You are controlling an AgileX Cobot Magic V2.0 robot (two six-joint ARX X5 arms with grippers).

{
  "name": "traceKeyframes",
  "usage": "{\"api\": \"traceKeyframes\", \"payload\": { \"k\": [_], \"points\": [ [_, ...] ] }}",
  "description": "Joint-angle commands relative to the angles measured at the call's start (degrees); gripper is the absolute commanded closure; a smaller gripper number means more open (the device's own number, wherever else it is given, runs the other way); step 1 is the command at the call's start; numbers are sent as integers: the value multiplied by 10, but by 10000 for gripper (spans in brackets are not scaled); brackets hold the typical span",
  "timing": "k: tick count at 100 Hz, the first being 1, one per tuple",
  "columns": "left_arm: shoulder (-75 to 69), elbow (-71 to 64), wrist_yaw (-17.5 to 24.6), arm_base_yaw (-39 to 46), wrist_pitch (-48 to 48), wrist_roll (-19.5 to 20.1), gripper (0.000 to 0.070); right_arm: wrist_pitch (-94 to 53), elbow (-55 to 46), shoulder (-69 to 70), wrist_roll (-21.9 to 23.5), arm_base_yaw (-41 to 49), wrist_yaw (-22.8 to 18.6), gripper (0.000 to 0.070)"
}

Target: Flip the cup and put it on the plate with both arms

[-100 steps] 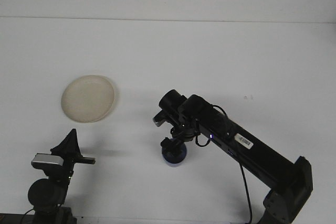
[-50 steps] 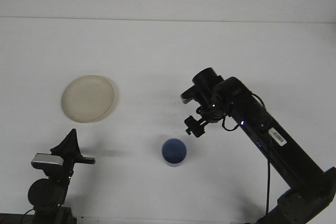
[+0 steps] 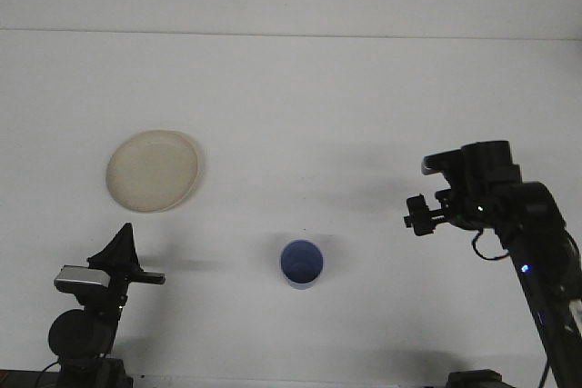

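Observation:
A blue cup (image 3: 302, 263) stands upright on the white table, its mouth facing up, near the front centre. A cream plate (image 3: 152, 170) lies to the left, well apart from the cup. My right gripper (image 3: 419, 215) hangs above the table far to the right of the cup, open and holding nothing. My left gripper (image 3: 127, 259) sits low at the front left corner, below the plate, holding nothing.
The white table (image 3: 300, 106) stretches back to a wall line. The right arm's black link (image 3: 536, 252) rises from the front right corner.
My right gripper was down at the cup, then let go of it and swung up and away to the right. The cup stays upright where it was. The left arm has not moved.

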Motion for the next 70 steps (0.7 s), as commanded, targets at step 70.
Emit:
{"api": "traceKeyframes", "payload": {
  "k": [70],
  "points": [
    [-1,-12,-2,-1,6,3,688,301,-319,-470,35,-53,31,215]
  ]
}}
